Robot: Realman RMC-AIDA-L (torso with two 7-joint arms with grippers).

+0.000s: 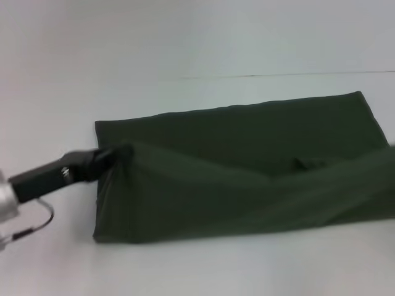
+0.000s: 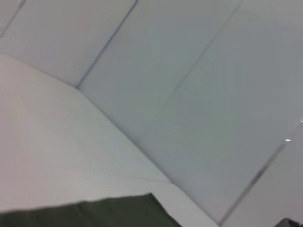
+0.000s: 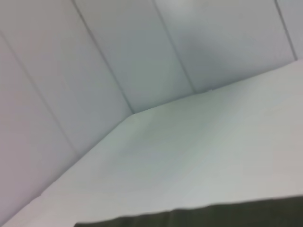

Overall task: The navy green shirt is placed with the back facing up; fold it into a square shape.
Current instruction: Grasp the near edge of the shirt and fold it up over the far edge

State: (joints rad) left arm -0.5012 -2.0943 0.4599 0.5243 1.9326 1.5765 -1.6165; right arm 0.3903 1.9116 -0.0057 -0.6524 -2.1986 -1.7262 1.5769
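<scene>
Left pincer [image 1: 117, 155] apparently lifts one navy green shirt [image 1: 247, 154].

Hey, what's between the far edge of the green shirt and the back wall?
Only bare white table; the head view shows nothing lying beyond the navy green shirt, whose near layer the left pincer is lifting.
</scene>
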